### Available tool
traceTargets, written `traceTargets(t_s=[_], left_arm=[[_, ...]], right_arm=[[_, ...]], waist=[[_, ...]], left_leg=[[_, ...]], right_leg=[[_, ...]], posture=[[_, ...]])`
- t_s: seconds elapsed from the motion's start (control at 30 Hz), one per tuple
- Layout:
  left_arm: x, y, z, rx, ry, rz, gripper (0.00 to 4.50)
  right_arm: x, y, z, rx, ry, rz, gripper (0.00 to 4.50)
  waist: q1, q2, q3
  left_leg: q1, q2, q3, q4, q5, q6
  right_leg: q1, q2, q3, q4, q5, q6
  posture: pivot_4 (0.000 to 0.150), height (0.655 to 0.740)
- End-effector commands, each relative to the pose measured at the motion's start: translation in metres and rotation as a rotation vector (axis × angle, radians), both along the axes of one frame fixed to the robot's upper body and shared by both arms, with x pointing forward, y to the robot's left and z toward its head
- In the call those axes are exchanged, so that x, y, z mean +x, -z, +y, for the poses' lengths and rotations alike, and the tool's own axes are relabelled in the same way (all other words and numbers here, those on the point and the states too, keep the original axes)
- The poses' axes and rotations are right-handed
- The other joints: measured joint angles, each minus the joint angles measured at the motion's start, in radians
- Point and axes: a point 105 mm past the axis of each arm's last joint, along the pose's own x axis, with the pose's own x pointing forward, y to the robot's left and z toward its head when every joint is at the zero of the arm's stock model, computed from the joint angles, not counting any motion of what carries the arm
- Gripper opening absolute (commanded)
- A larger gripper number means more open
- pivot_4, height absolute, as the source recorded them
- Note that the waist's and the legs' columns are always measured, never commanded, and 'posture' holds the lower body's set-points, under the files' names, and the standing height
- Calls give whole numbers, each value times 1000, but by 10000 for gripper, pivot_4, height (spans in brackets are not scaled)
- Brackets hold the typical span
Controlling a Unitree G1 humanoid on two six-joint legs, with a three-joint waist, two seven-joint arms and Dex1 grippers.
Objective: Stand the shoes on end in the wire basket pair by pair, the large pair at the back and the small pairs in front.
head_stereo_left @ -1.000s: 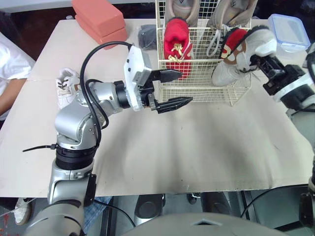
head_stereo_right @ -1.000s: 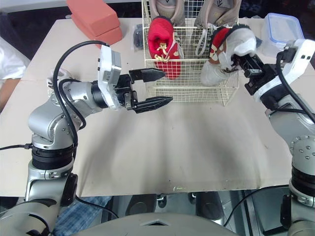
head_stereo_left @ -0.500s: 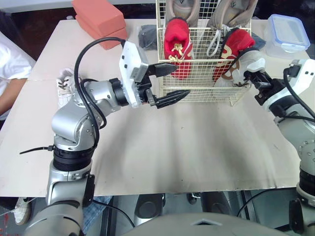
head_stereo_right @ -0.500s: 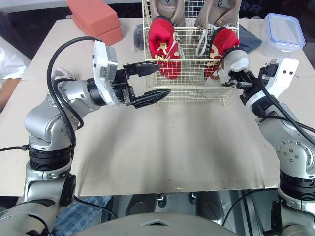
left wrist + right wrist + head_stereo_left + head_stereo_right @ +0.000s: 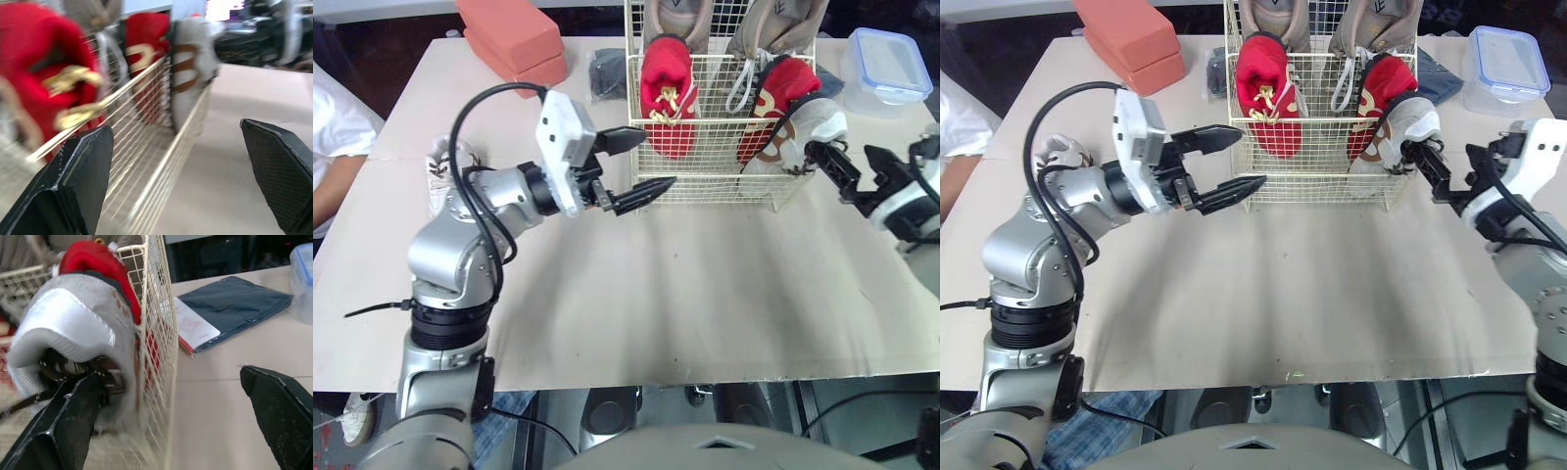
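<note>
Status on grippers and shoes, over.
Left gripper open, empty, at basket front. Right gripper open beside the white shoe standing front right. Red shoe front left, large pair behind. One white shoe on table, far left.

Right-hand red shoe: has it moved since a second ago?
No. The white shoe in front of it has sunk lower into the right front corner of the wire basket, and the open right gripper has let go of it.
</note>
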Motion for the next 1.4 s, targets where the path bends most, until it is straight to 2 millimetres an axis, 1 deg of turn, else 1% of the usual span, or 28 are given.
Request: traceTargets(t_s=[0.03, 0.1, 0.17, 0.23, 0.33, 0.4, 0.47, 0.53, 0.57, 0.6, 0.63, 0.7, 0.77, 0.83, 0.93, 1.0, 1.1, 1.2, 1.3, 1.4], left_arm=[[9, -11, 29, -13, -108, -60, 45000], [18, -14, 47, -29, -180, -63, 45000], [26, -14, 67, -31, -253, -64, 45000], [36, -16, 97, -41, -365, -59, 45000], [44, -14, 135, -49, -485, -27, 45000], [48, -10, 165, -29, -577, -6, 45000], [50, -10, 194, -49, -666, 17, 45000], [52, -11, 225, -64, -769, 27, 45000], [52, -11, 235, -67, -800, 29, 45000], [52, -10, 250, -66, -850, 36, 45000], [51, -6, 266, -69, -903, 67, 45000], [50, 0, 285, -62, -967, 103, 45000], [51, 4, 299, -70, -1033, 122, 45000], [54, 9, 309, -93, -1093, 145, 45000], [62, 28, 308, -104, -1110, 246, 45000], [65, 34, 309, -92, -1132, 281, 45000], [68, 43, 307, -118, -1140, 368, 45000], [67, 56, 309, -77, -1182, 429, 45000], [67, 61, 310, -66, -1211, 464, 45000], [65, 65, 314, -9, -1238, 484, 45000]], right_arm=[[-29, -14, 11, -129, -220, -49, 44720], [-41, -14, 20, -201, -332, -84, 44720], [-54, -9, 34, -262, -465, -106, 44720], [-65, -3, 52, -304, -571, -158, 44720], [-70, -1, 70, -306, -631, -260, 44720], [-72, -1, 81, -318, -655, -333, 44720], [-73, 1, 86, -322, -673, -376, 44720], [-74, 7, 90, -303, -690, -375, 44720], [-74, 9, 91, -293, -696, -373, 44720], [-74, 12, 93, -288, -708, -363, 44720], [-73, 15, 94, -291, -707, -362, 44720], [-71, 18, 95, -298, -701, -365, 44720], [-69, 19, 96, -300, -698, -368, 44720], [-69, 20, 97, -294, -700, -368, 44720], [-71, 22, 101, -288, -719, -359, 44720], [-72, 23, 102, -292, -721, -359, 44720], [-71, 23, 103, -294, -718, -360, 44720], [-71, 24, 105, -296, -721, -362, 44720], [-71, 24, 105, -297, -720, -364, 44720], [-70, 24, 105, -303, -714, -367, 44720]], waist=[[1, 2, 0], [0, 1, 0], [-3, 1, 0], [-3, 1, 0], [-4, 0, 0], [-3, -1, 0], [-1, -1, 0], [1, -3, 0], [1, -4, 0], [1, -6, -1], [1, -6, -1], [-1, -7, -2], [-1, -8, -2], [1, -8, -2], [2, -10, -2], [1, -11, -3], [-1, -14, -2], [-2, -15, -2], [-2, -15, -2], [-1, -15, -2]], left_leg=[[0, 0, 1, 0, -1, 2], [2, 0, 0, -2, -2, 3], [3, 0, 0, -3, -2, 3], [4, 0, 0, -4, -2, 3], [4, 1, 0, -5, -2, 3], [4, 1, 1, -5, -2, 3], [3, 1, 1, -5, -1, 2], [2, 0, 1, -5, 1, -1], [2, 0, 1, -5, 1, -1], [2, 0, 1, -5, 1, -1], [2, 0, 1, -5, 1, -1], [2, 0, 1, -5, 1, -1], [2, 0, 1, -5, 0, 0], [3, 0, 1, -5, 0, 0], [2, 0, 1, -5, 1, -1], [2, 0, 1, -5, 1, -1], [2, 0, 1, -5, 1, -1], [2, 0, 1, -5, 1, -1], [2, 0, 2, -5, 1, -1], [3, 0, 2, -5, 1, -1]], right_leg=[[0, 0, 0, 0, -1, 2], [0, 0, 0, 0, -1, 2], [0, 1, 0, 0, -2, 3], [0, 1, 1, 0, -2, 3], [0, 2, 1, 0, -2, 3], [-1, 1, 1, 0, -2, 3], [-1, 0, 0, -1, -2, 3], [-1, -1, 0, -1, -2, 3], [-1, -1, -1, -1, -2, 3], [-1, -1, -1, -1, -2, 3], [-1, -1, -1, -1, -2, 3], [-1, -1, -3, -1, -2, 3], [-1, -1, -5, -1, -2, 3], [-1, -1, -5, 0, -2, 3], [-1, -2, -7, 0, -2, 2], [-1, -2, -7, 0, -1, 2], [-1, -1, -7, 0, -1, 2], [-1, -1, -6, 0, -1, 2], [-1, -2, -6, 1, -1, 2], [-1, -2, -6, 1, -1, 2]], posture=[[1500, 6860], [1500, 6860], [1500, 6860], [1500, 6860], [1500, 6860], [1500, 6860], [1500, 6860], [1500, 6860], [1500, 6860], [1500, 6860], [1500, 6860], [1500, 6860], [1500, 6860], [1500, 6860], [1500, 6860], [1500, 6860], [1500, 6860], [1500, 6860], [1500, 6860], [1500, 6860]])
